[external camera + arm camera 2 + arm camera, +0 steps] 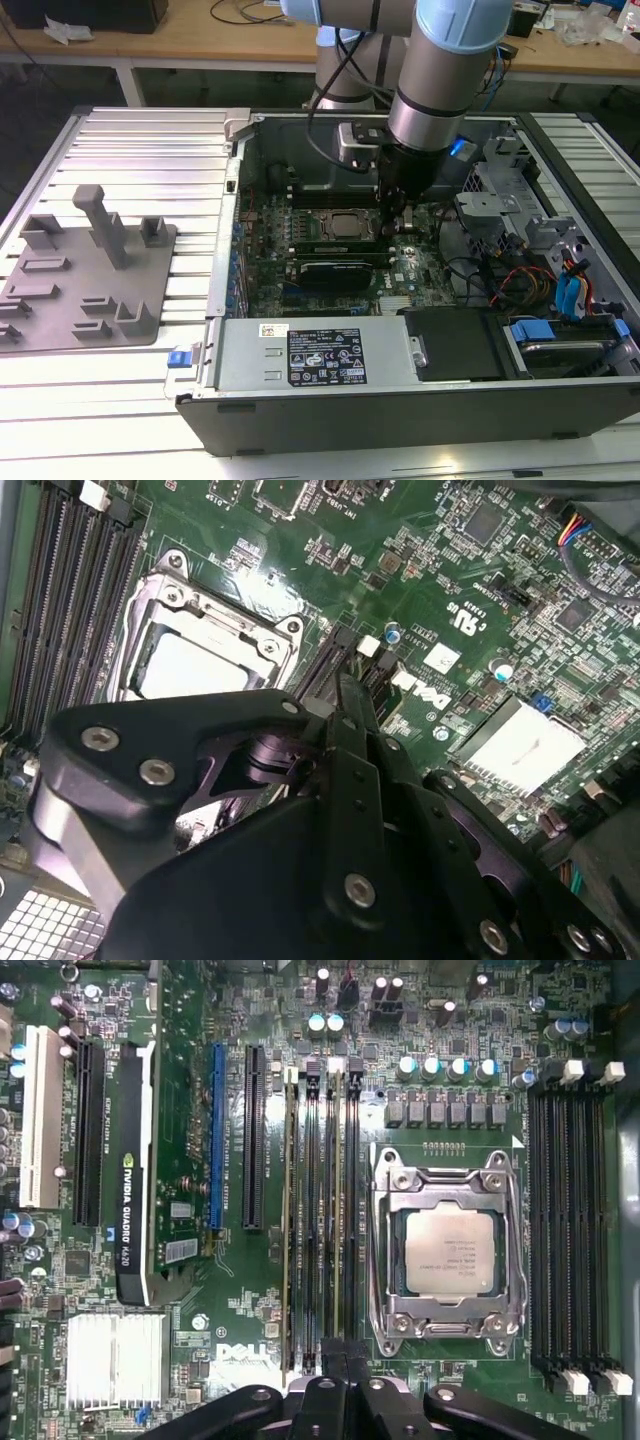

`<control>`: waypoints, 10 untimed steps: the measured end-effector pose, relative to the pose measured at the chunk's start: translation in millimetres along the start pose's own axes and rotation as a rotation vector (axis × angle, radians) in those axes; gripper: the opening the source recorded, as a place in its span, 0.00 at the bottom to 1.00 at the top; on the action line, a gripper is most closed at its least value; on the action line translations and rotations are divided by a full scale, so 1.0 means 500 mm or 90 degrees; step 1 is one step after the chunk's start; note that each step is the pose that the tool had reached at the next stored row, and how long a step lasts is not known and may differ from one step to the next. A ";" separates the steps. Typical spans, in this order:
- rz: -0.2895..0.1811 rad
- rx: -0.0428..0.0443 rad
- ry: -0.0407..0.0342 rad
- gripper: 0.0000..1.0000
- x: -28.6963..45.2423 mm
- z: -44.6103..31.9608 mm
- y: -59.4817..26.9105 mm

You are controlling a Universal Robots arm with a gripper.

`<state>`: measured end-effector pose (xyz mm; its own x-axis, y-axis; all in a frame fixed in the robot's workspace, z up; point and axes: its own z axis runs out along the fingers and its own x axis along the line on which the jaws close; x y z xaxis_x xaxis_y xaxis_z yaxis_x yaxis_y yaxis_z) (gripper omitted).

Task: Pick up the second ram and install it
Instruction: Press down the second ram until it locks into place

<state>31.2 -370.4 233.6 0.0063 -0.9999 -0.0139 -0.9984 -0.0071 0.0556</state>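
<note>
exterior view: open computer case point(300, 405) lying on a ribbed metal table point(140, 150); grey moulded fixture point(85, 270) on the table, towards the exterior view's left, well apart from the case. arm reaches straight down into the case; gripper point(400, 222) low over the motherboard, just beside the processor point(345, 226) on the exterior view's right. black graphics card point(335, 270) lies nearer the camera than the processor

second wrist view: gripper point(345, 695) seen from behind, black linkage in the foreground; fingers drawn together to a narrow point, no gap seen between them. tip sits at the end of the memory slots point(325, 670) beside the silver-topped processor point(190, 665). finned heatsink point(525, 745) lies on the tip's other side, apart from it

first wrist view: second ram point(336, 1210), item of the task: slim, long, seen edge-on as a thin tan-green line with dark sides, standing upright in the slot bank between the processor point(450, 1250) and the black expansion slots. a like stick stands in a slot of the same bank, further from the processor. gripper point(345, 1355) with jaws closed together, tips over the end of the second ram; whether they touch it cannot be told. graphics card point(135, 1160) and heatsink point(115, 1345) well apart from the gripper
</note>
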 end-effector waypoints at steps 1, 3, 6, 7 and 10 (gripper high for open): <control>0.000 0.0000 -0.0001 0.08 0.000 0.003 0.000; 0.000 0.0000 -0.0002 0.08 0.000 0.006 0.000; 0.000 -0.0001 0.0001 0.08 0.000 0.010 -0.001; 0.000 0.0000 -0.0002 0.08 0.000 0.011 -0.001; 0.000 0.0001 -0.0004 0.08 0.000 -0.018 0.001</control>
<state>31.2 -370.3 242.8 0.0063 -0.9999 -0.0145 -0.9984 -0.0071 0.0555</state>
